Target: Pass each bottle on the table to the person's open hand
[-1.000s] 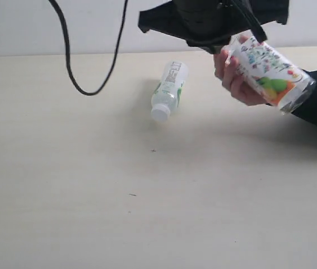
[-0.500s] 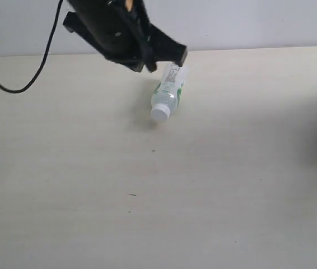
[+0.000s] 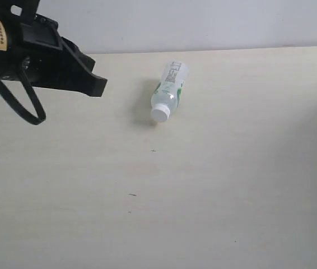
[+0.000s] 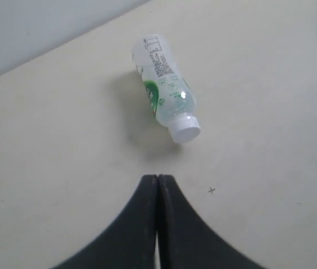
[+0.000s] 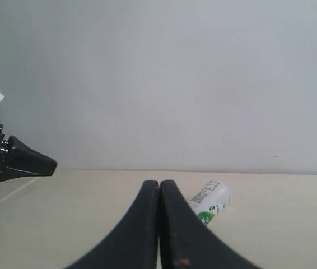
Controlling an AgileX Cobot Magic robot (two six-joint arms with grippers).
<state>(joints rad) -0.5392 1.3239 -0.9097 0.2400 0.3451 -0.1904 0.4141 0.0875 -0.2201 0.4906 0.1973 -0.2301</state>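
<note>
First, nearest the exterior camera, the pale table [image 3: 214, 224] shows two tiny dark specks [image 3: 132, 195]. Farther back lies one bottle [image 3: 168, 96], slim and clear, with a green-and-white label. It is on its side, its white cap [image 3: 159, 114] pointing toward the camera and its base toward the grey wall [image 3: 203, 22]. At the far left the black left arm [image 3: 46, 61] hangs above the table with a cable [image 3: 21, 106] looping beneath it, well apart from the bottle. This view does not show how either end effector's fingers stand.

The wrist views do. In the left wrist view the left end effector [image 4: 157, 180] has its two black fingers pressed together with nothing between them. The same bottle lies just beyond the tips, not touching them, cap end nearer. In the right wrist view the right end effector [image 5: 159, 185] is likewise pressed together and empty. The bottle's base end shows behind one finger, and the left arm shows off to one side, before the wall.

Counted across all views: one bottle, two end effectors.
</note>
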